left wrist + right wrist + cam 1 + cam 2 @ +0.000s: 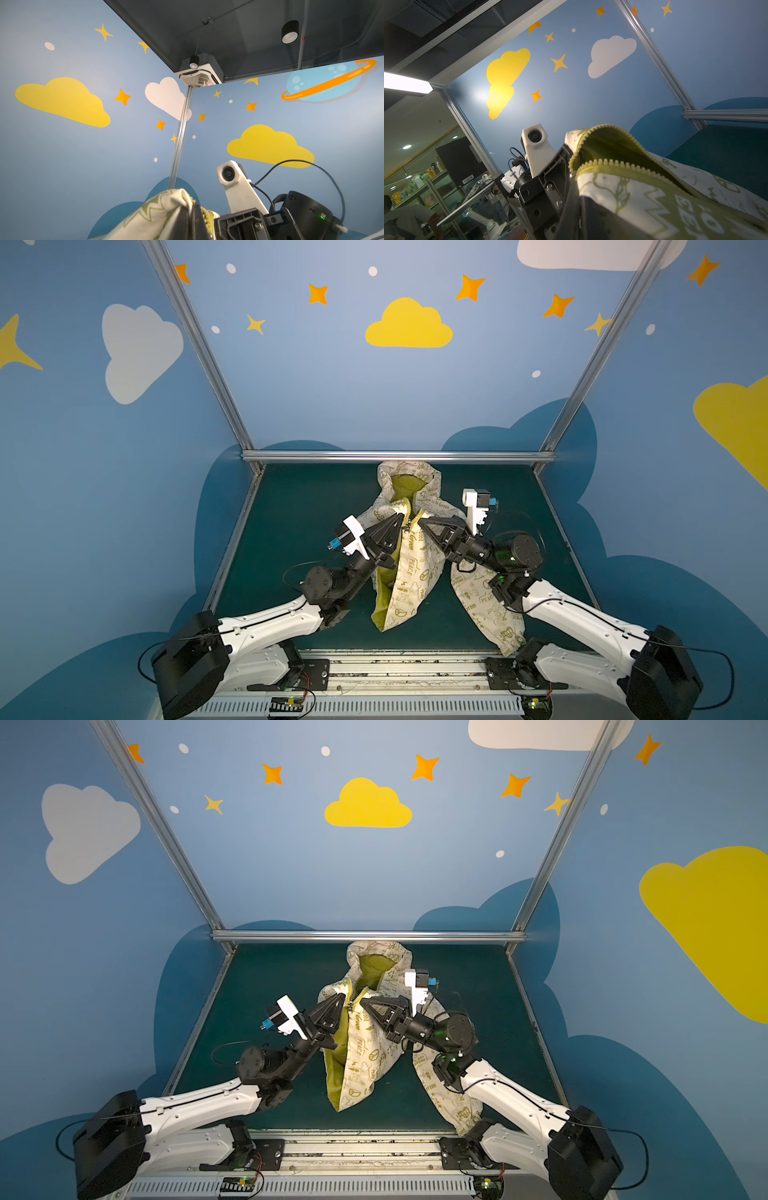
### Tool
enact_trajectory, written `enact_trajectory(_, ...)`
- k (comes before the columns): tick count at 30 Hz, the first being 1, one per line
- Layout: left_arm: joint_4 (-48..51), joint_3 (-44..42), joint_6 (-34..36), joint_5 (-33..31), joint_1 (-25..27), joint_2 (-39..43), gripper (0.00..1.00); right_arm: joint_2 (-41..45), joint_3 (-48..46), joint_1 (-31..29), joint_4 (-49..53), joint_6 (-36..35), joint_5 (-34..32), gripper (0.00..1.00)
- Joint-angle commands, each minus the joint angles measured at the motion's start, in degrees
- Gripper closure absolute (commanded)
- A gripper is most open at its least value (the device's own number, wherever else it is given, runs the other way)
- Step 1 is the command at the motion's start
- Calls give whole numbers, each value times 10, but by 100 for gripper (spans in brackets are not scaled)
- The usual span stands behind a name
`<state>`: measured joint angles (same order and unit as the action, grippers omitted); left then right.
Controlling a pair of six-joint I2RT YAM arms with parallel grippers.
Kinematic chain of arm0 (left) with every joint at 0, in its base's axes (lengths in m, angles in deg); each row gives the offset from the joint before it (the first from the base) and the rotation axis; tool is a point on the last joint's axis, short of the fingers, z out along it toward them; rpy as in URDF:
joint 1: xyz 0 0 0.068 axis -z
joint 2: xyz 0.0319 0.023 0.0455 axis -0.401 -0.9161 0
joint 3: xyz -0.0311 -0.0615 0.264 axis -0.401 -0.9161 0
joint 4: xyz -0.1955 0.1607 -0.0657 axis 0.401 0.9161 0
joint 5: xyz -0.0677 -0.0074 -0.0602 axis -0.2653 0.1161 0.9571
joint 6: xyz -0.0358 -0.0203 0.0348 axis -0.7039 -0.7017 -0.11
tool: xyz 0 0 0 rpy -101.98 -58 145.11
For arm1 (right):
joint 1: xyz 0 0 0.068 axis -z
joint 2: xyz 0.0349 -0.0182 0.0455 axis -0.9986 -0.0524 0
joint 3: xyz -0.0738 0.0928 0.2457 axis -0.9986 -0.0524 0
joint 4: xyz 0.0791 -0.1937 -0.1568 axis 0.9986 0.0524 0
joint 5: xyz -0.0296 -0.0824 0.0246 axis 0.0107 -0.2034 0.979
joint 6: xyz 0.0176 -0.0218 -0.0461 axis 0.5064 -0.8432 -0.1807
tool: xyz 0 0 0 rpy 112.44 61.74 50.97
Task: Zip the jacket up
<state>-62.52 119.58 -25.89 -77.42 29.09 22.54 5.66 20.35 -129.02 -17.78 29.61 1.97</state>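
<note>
Blue walls painted with clouds and stars enclose a dark green counter, with an aluminium rail across its far edge at mid-frame. The jacket sits centre frame in both top views, cream with olive print. Its hood points toward the rail and gapes to show lime lining. The chest is bunched and raised between the two arms. The lower front falls toward the bottom of the frame, with a strip of lining showing along its left edge. One sleeve trails toward the lower right, passing under the right arm. The left pincer comes in from the lower left. Its jaws are closed, pinching the jacket's left front edge just beside the zipper. The right pincer comes in from the right, also clamped tight on the opposite front edge. The two tips nearly meet. In the right wrist view the two rows of zipper teeth lie apart toward the hood and converge close to the left pincer's black fingers. In the left wrist view, printed cloth drapes over the closed finger. Whether the zipper is joined below the pincers cannot be told.
</note>
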Motion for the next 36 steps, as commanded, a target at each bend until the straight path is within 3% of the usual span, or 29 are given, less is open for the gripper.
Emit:
enact_trajectory(1, -19, 0, 17, 4, -1, 17, 97, 23, 10, 5, -45, -3, -29, 100)
enact_trajectory(27, -19, 21, 52, 30, 4, -20, 97, 52, 46, 4, -35, 0, -52, 100)
enact_trajectory(36, 32, 11, 66, 36, 4, 3, 97, 81, 30, 8, -16, -23, -100, 100)
